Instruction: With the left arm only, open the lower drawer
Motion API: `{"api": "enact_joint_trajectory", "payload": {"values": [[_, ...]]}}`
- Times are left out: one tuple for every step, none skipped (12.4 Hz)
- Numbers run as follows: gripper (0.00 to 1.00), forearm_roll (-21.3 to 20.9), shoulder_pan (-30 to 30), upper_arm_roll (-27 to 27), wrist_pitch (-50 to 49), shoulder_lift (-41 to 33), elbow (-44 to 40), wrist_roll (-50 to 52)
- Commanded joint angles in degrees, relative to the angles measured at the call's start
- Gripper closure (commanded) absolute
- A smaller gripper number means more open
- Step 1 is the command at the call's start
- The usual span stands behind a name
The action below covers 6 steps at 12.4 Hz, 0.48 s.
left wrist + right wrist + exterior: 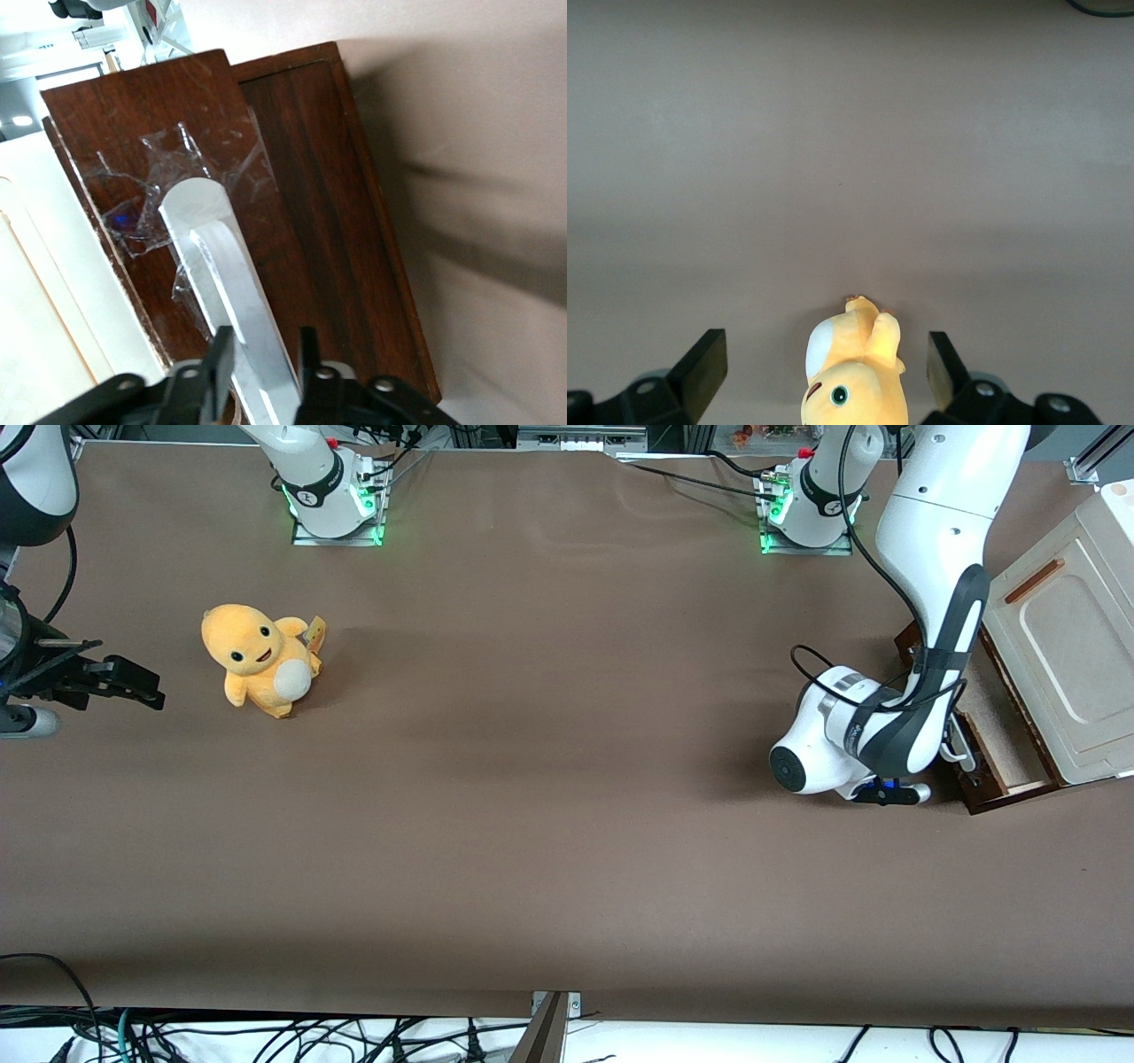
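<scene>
The lower drawer of the small cream cabinet stands pulled part way out, with its pale wood inside showing. The left arm reaches down in front of it. Its black gripper is at the dark brown drawer front. In the left wrist view the gripper has one finger on each side of the white bar handle, opening from it. The dark brown front fills that view, with the cream cabinet beside it.
An orange plush toy sits on the brown table toward the parked arm's end and also shows in the right wrist view. The cream panelled front with a thin brown handle lies above the lower drawer. Two arm bases stand farthest from the front camera.
</scene>
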State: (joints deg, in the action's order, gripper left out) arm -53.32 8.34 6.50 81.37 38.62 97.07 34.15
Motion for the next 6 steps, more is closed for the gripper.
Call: {"api": "enact_joint_trajectory", "payload": {"values": [[0.0,1.1,0.6,-0.1,0.1,-0.4,-1.1,-2.6],[0.0,1.1,0.6,-0.1,0.7,-0.5,-1.1,-2.4],[0.0,1.0,0.6,0.1,0.9,-0.6,-1.2,-2.6],[0.0,0.9,0.5,1.1,1.0,-0.7,-1.3,-2.5],[0.0,0.9,0.5,1.3,1.3,-0.8,-1.4,-2.4],[0.0,1.4,0.5,1.8,2.7,-1.4,-2.7,-2.5]]}}
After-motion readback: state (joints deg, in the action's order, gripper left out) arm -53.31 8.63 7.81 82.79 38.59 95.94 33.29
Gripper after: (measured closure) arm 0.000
